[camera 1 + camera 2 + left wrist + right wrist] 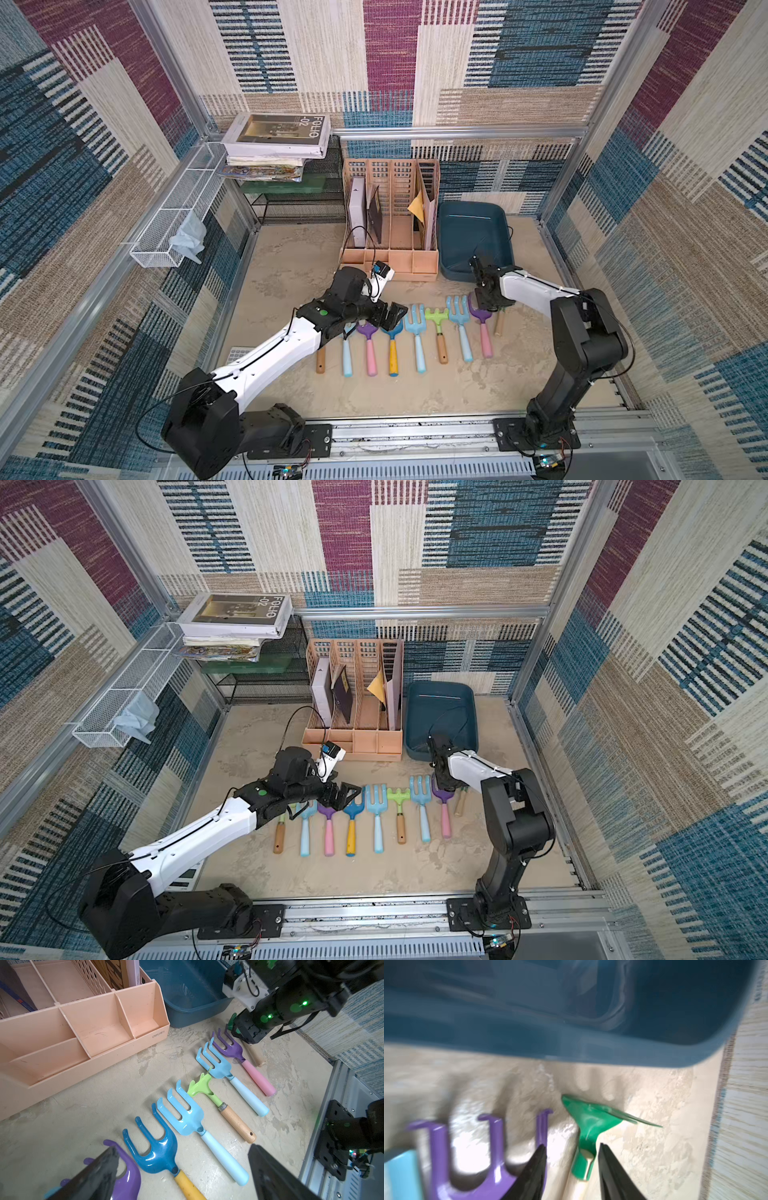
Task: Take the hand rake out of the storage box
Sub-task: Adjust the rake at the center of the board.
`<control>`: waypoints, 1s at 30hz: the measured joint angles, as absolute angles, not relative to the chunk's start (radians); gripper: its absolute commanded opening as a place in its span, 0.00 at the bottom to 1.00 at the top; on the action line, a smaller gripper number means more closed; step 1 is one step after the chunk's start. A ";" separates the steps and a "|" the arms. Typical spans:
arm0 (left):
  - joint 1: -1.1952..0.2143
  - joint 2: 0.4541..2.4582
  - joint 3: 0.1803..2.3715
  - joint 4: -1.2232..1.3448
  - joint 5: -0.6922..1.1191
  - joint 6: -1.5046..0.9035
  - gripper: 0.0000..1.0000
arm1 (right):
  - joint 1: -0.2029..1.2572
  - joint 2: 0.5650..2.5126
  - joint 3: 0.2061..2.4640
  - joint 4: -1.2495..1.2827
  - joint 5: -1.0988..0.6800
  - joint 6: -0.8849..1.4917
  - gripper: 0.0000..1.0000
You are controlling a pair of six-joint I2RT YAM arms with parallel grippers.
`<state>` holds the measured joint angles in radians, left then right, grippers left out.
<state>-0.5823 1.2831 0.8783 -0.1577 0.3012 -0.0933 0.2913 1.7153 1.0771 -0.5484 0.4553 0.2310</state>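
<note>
The left claw [395, 316] hangs wide open and empty over the left end of a row of garden tools [415, 328], which lie side by side on the sandy counter [291, 266]. To this claw's right the row runs on, with forks and rakes on blue, pink, yellow and wooden handles, all lying flat.

At the row's right end, the right claw [572, 1145] points down over a green hand rake [591, 1120] with a pale wooden handle. Its jaws stand apart, one on each side of the rake's neck, and grip nothing. The rake lies on the counter. A purple fork [471, 1157] lies just beside this claw, on the side toward the left arm.

Just beyond the claw's tips sits the blue storage box [469, 237], and no tool shows in the part of it in view. The rake appears to be not yet picked up, so likely the next step is for the claw to close on it and lift it.
</note>
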 measured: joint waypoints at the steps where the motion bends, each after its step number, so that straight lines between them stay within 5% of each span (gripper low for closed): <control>1: -0.582 1.283 0.878 -0.158 0.301 -0.093 0.99 | 0.279 1.676 1.058 -0.533 0.419 0.240 0.53; 6: -0.582 1.283 0.878 -0.158 0.291 -0.093 0.99 | 0.163 1.497 0.898 -0.467 0.282 0.338 0.58; 13: -0.582 1.292 0.884 -0.161 0.291 -0.093 0.99 | 0.060 1.422 0.720 -0.374 0.080 0.409 0.51; 20: -0.582 1.289 0.884 -0.165 0.291 -0.093 0.99 | 0.038 1.494 0.739 -0.325 0.019 0.404 0.23; 30: -0.582 1.280 0.877 -0.165 0.288 -0.093 0.99 | 0.059 1.419 0.796 -0.471 0.094 0.354 0.11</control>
<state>-0.5823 1.2797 0.8768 -0.1646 0.2878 -0.0933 0.0586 1.4189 0.7956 -0.4709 0.0940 0.3542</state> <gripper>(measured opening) 0.992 0.194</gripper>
